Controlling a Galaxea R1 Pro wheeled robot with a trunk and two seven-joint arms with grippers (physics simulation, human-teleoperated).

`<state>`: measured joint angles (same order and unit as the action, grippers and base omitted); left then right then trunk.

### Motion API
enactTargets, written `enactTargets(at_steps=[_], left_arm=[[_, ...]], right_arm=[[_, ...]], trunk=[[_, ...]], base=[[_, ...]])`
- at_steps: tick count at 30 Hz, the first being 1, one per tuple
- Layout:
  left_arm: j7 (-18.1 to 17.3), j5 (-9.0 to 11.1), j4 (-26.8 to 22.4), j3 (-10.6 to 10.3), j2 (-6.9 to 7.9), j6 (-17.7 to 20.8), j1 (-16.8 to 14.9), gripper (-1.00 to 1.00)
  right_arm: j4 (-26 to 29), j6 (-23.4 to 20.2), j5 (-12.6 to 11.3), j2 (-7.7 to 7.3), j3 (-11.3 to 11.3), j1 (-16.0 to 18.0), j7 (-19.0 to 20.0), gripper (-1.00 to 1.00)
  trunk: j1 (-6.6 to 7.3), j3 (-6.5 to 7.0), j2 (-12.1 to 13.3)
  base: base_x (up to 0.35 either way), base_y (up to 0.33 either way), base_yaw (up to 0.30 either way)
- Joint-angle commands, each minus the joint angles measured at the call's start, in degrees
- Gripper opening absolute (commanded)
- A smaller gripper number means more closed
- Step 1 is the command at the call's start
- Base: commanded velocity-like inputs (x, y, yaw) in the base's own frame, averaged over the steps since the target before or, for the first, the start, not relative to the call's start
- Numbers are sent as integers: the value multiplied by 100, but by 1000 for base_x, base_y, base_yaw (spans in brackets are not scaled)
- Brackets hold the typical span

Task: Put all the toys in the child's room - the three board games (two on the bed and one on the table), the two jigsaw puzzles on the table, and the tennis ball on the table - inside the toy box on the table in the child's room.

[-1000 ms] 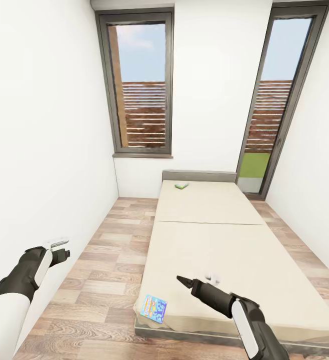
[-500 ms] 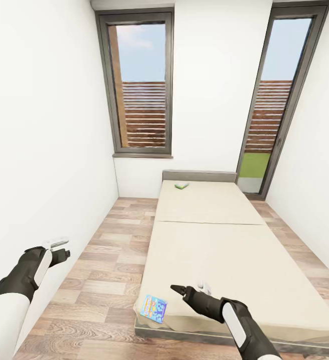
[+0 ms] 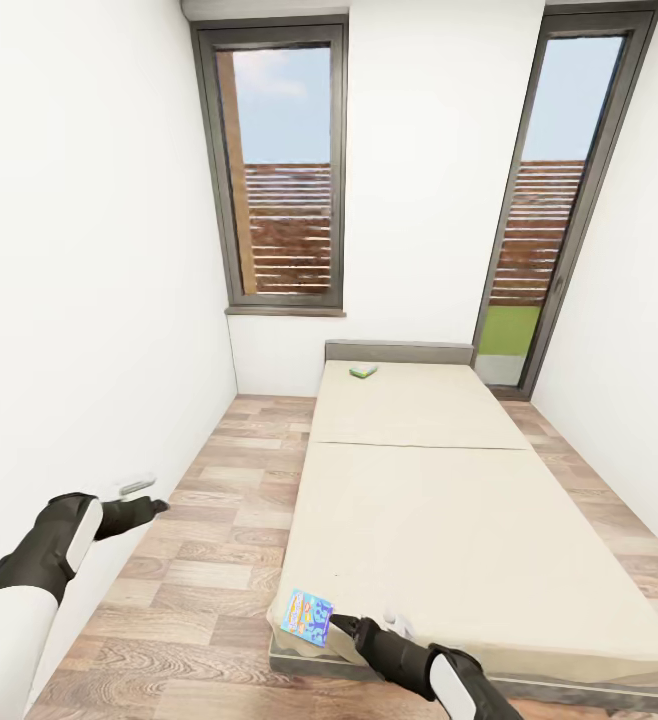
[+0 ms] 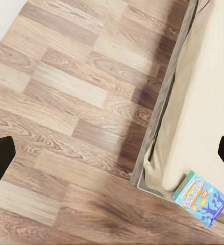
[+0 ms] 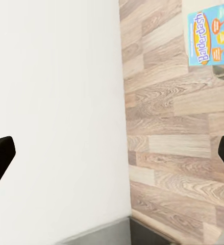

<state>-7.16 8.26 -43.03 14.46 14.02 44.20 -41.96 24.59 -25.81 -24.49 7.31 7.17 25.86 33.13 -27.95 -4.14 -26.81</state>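
Note:
A blue board game [image 3: 307, 613] lies on the near left corner of the bed [image 3: 439, 500], overhanging its edge. It reads "Balderdash" in the right wrist view [image 5: 211, 33] and also lies on that corner in the left wrist view [image 4: 201, 198]. A white-green board game [image 3: 363, 371] rests at the bed's far end near the headboard. My right gripper [image 3: 339, 623] is open, its tip just right of the blue box and almost touching it. My left gripper [image 3: 155, 507] is open and empty over the floor to the left. The table, toy box, jigsaw puzzles and tennis ball are out of view.
A white wall [image 3: 89, 300] runs close along my left arm. Wood flooring [image 3: 219, 520] forms a strip between that wall and the bed. Two tall windows [image 3: 281, 170] stand in the far wall. Another wall borders the right side.
My right arm has swung down and to the left across the mattress, bringing its gripper up to the blue box. The left gripper has edged to the right a little.

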Motion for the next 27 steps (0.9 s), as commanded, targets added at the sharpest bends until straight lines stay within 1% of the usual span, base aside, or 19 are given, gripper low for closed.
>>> enactTargets(at_steps=[1, 2, 4, 9, 12, 13, 15, 16, 18, 19, 24, 26, 27], left_arm=[[-80, 23, -4, 13, 0, 53, -5, 100], [-192, 21, -4, 13, 2, 98, -5, 100], [-293, 26, -4, 15, 3, 191, -5, 100], [-453, 47, -4, 44, 11, 491, -5, 100], [-602, 48, -4, 50, 12, 551, -5, 100], [-733, 43, -4, 53, 16, 578, -5, 100], [-879, 34, -4, 54, 25, 597, -5, 100], [-1025, 30, -4, 55, 43, 612, -5, 100], [-1162, 29, -4, 53, 66, 630, -5, 100], [-1284, 28, -4, 53, 87, 649, -5, 100], [-1526, 39, -4, 56, 136, 735, -5, 100], [-1567, 44, -4, 56, 149, 767, -5, 100], [-1598, 48, -4, 57, 157, 793, -5, 100]], right_arm=[[-61, -14, -29, 2, 34, 3, 19, 100], [-152, 37, -29, -6, 32, 2, 38, 100], [-235, 89, -29, -9, 29, 0, 55, 100], [-309, 142, -27, -15, 17, -23, 73, 100], [-330, 152, -28, -20, 19, -48, 78, 100], [-356, 156, -26, -25, 20, -60, 81, 100], [-404, 172, -22, -26, 20, -67, 84, 100], [-469, 226, -20, -27, 19, -72, 85, 100], [-547, 322, -21, -27, 16, -75, 86, 100], [-635, 433, -21, -26, 17, -77, 87, 100], [-901, 647, -11, -26, 25, -77, 77, 100], [-946, 679, -9, -45, 27, -72, 71, 100], [-972, 697, -8, -81, 31, -69, 68, 100]], trunk=[[-3, -12, -12], [-3, -12, -12], [-3, -12, -12], [-3, -12, -12], [-3, -12, -12], [-3, -12, -12], [-3, -12, -12], [-3, -12, -12], [-3, -12, -12], [-3, -12, -12], [-3, -12, -12], [-3, -12, -12], [-3, -12, -12]], base=[[0, 0, 0], [0, 0, 0], [0, 0, 0], [0, 0, 0], [0, 0, 0], [0, 0, 0], [0, 0, 0], [0, 0, 0], [0, 0, 0], [0, 0, 0], [0, 0, 0], [0, 0, 0], [0, 0, 0]])
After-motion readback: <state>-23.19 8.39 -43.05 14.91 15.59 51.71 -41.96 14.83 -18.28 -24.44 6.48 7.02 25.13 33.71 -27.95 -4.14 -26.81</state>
